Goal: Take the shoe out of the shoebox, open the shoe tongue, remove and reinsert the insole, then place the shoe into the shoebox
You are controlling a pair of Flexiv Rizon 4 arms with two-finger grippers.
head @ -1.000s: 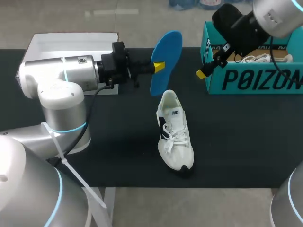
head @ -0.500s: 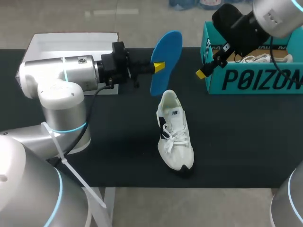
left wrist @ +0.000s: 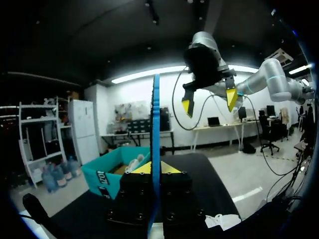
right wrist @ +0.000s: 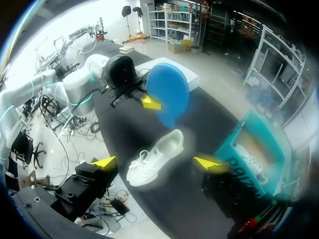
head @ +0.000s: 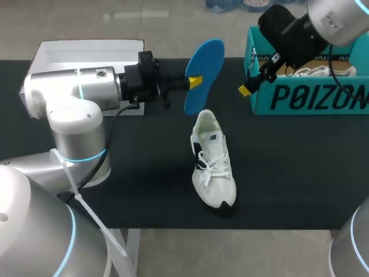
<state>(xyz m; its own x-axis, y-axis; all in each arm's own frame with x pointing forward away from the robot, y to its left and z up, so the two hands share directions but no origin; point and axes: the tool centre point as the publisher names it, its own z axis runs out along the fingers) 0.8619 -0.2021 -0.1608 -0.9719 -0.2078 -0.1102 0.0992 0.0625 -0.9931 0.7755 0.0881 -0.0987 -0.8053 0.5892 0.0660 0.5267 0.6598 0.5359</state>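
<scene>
One white shoe (head: 212, 158) lies on the table (head: 288, 173). One blue insole (head: 203, 75), clamped between the fingers of the left gripper (head: 194, 82), hangs just beyond the shoe's heel. The right gripper (left wrist: 209, 102), jaws apart and empty, hovers beyond-right of the shoe, beside one teal shoebox (head: 305, 95) containing a second shoe (head: 314, 71).
</scene>
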